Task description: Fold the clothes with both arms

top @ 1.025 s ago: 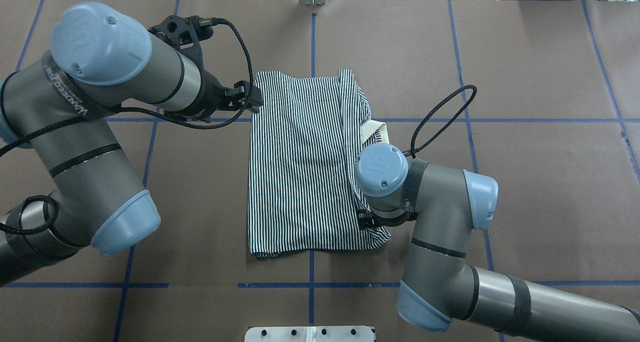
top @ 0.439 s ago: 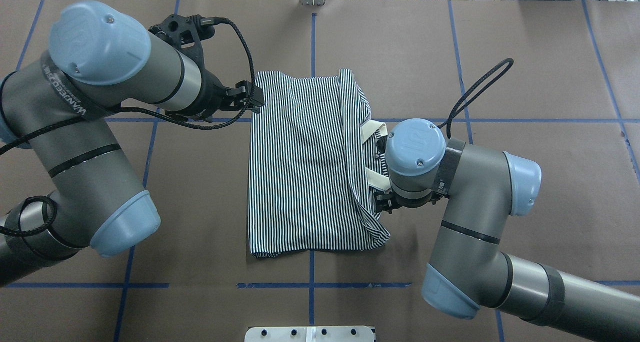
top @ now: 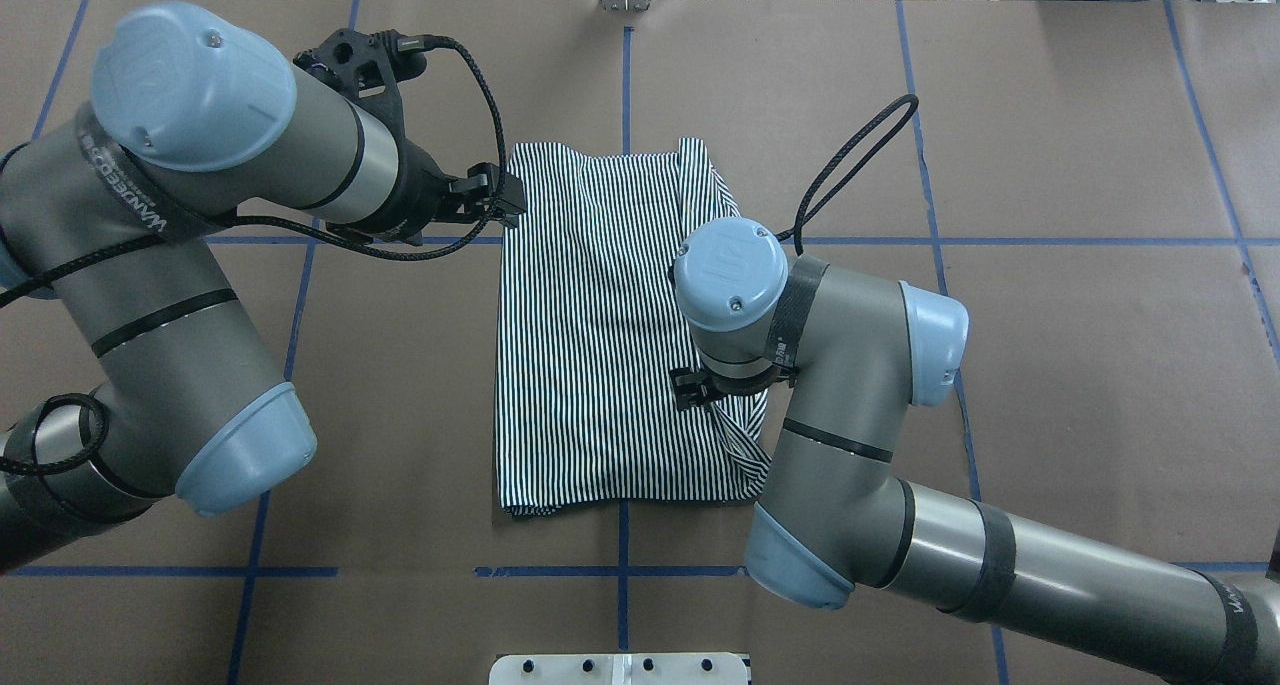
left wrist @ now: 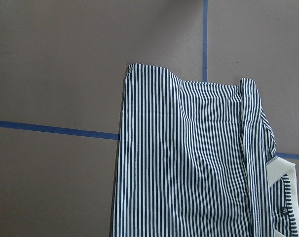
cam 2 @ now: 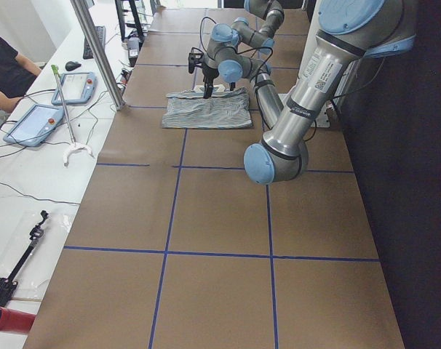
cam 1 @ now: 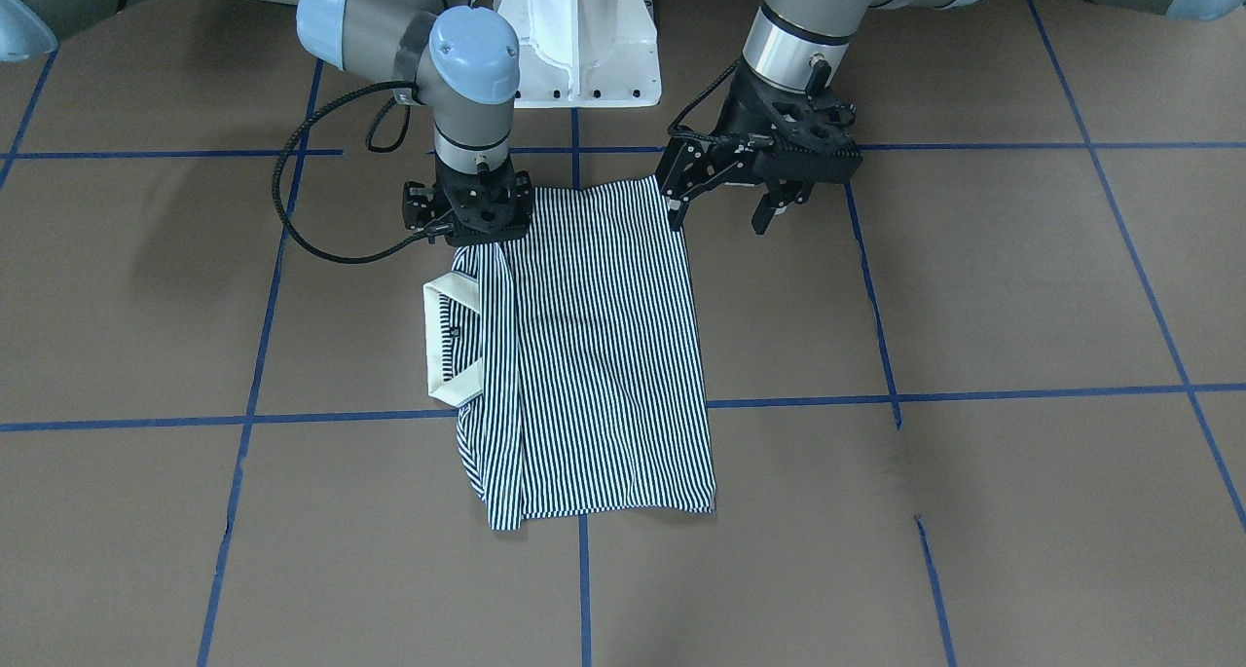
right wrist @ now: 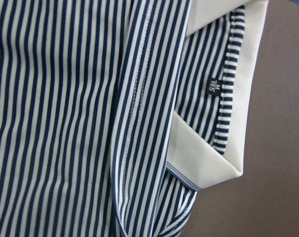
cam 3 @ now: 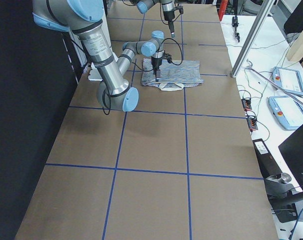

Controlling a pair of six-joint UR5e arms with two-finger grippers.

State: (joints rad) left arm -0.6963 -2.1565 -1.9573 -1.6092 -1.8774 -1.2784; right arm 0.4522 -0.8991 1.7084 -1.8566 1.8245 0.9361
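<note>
The polo shirt [cam 1: 604, 355] lies long axis top-to-bottom in the front-facing view, with its collar [cam 1: 430, 341] at the left (left gripper [cam 1: 717, 221] spread; right gripper [cam 1: 482, 241] cannot tell).

This was a robotics lab. A left arm [top: 200, 265] and a right arm [top: 850, 365] rose from 1 white pedestal [cam 1: 579, 34] at a brown table [top: 1100, 365] gridded with blue tape lines [cam 1: 973, 394]; a white bench [cam 2: 31, 167] alongside held control tablets [cam 2: 73, 87].

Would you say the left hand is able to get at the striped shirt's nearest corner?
Probably yes: the left hand hangs open right beside that corner of the shirt, nothing between them; the right hand is over the collar side.
</note>
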